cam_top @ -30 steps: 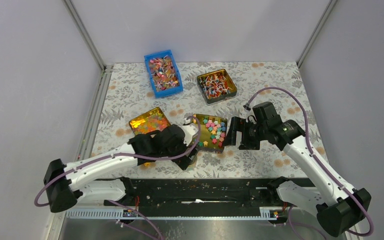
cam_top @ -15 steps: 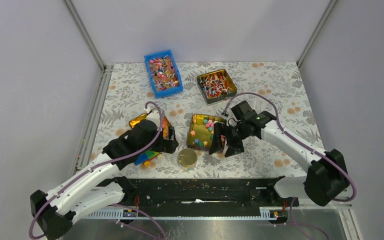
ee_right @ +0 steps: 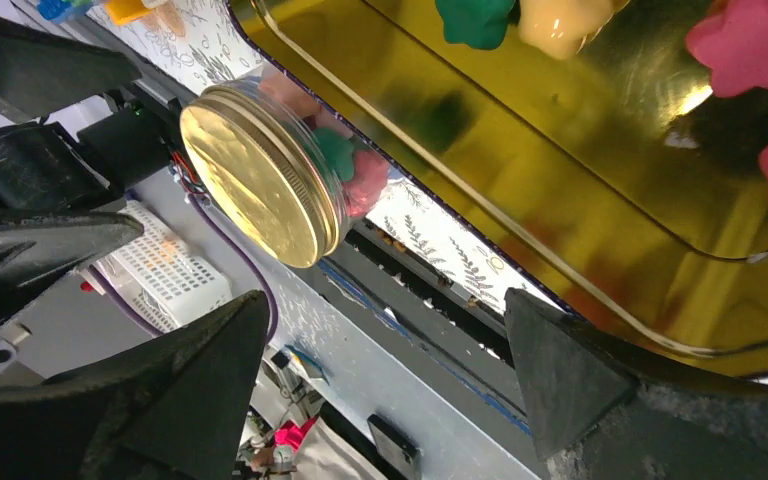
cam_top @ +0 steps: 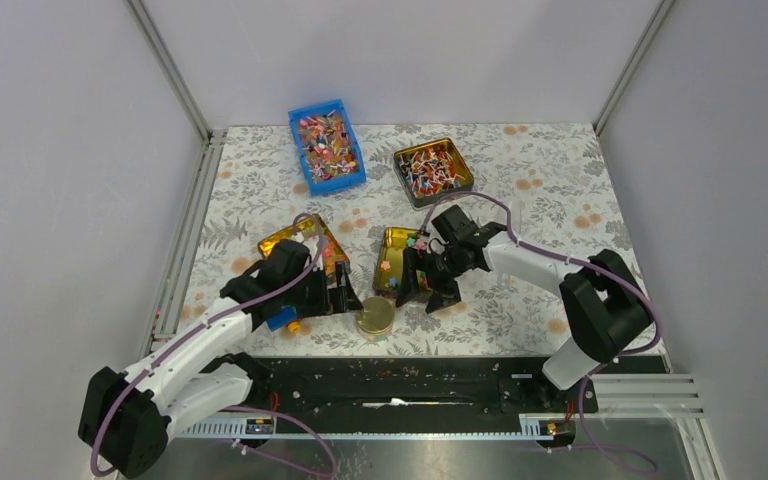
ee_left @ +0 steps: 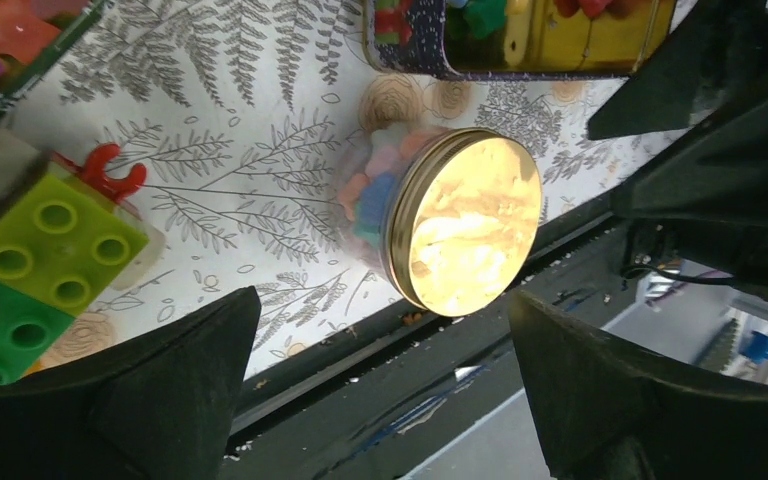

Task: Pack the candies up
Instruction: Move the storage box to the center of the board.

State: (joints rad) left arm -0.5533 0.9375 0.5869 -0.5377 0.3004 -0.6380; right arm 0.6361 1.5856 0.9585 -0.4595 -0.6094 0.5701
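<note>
A small glass jar with a gold lid (cam_top: 374,317) stands near the table's front edge and holds star-shaped candies (ee_left: 375,185) in pink, blue and green. More candies (ee_right: 755,45) lie in the open gold tin (cam_top: 394,256) just behind it. My left gripper (cam_top: 348,296) is open and empty, just left of the jar (ee_left: 465,222). My right gripper (cam_top: 428,292) is open and empty, low over the tin's front part (ee_right: 560,200), with the jar (ee_right: 260,180) to its left.
A blue bin of wrapped candies (cam_top: 326,146) and a dark tin of twisted-wrapper candies (cam_top: 433,171) stand at the back. A gold tin of orange pieces (cam_top: 300,245) sits at the left. Green and blue toy bricks (ee_left: 30,260) lie by my left gripper. The black rail (cam_top: 400,380) runs along the front.
My left gripper has moved slightly left and down beside the jar, leaving it standing with its lid on. My right gripper has moved left over the star-candy tin toward the jar.
</note>
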